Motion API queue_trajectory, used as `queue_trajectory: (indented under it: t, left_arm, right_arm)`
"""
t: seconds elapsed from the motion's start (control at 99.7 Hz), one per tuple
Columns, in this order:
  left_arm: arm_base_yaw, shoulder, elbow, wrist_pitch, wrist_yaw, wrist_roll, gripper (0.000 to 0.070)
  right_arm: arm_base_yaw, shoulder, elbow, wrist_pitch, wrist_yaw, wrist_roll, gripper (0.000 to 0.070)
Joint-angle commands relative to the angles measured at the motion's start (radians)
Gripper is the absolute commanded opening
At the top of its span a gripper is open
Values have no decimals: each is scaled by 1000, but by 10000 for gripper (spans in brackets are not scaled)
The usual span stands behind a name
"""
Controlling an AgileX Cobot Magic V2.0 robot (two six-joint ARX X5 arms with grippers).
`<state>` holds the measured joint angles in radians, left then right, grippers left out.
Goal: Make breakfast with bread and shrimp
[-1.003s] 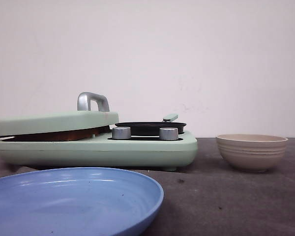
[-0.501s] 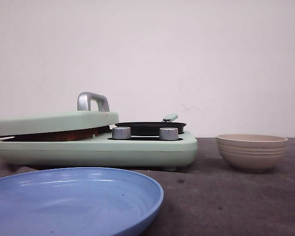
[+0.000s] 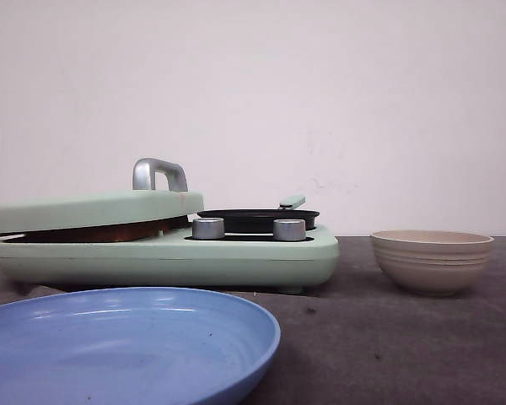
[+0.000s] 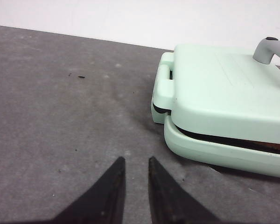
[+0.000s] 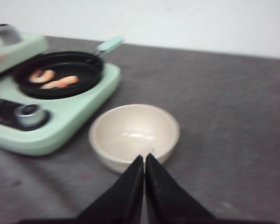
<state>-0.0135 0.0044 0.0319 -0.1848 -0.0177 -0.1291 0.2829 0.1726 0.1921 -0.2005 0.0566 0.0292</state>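
Bread unseen; shrimp (image 5: 53,80) in pan (image 5: 60,72), far from right jaws, closed; left jaws narrowly parted.

No writing, brand mark, number or sign can be read anywhere in these views. The mint-green cooker (image 3: 164,253), its two silver knobs (image 3: 207,228), the blue plate (image 3: 126,342) and the beige bowl (image 3: 431,260) all show plain, unmarked surfaces, as does the wall behind them.

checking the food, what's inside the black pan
Two shrimp lie in the pan, seen from the right wrist. From the front only its rim shows. Nothing else visible inside.
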Motion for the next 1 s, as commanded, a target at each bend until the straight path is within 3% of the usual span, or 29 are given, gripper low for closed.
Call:
queue_trajectory:
  t: [0.0,0.15,0.271,0.431,0.993]
  left_arm:
    - [-1,-1,-18,-3,6,6,0]
    - [-1,-1,-18,-3,6,6,0]
    - [-1,-1,-18,-3,6,6,0]
    - [-1,-1,-18,-3,7,6,0]
    - [0,-1,-18,-3,6,5,0]
  right_arm:
    - [-29,-14,-49,56,-5,-41,0]
    - [-63,-72,-175,159,-63,-29,0]
    - [-70,-114,-181,10,-46,-24,0]
    - [-97,-172,-181,18,6,-40,0]
    - [-57,-169,-181,17,34,-12,0]
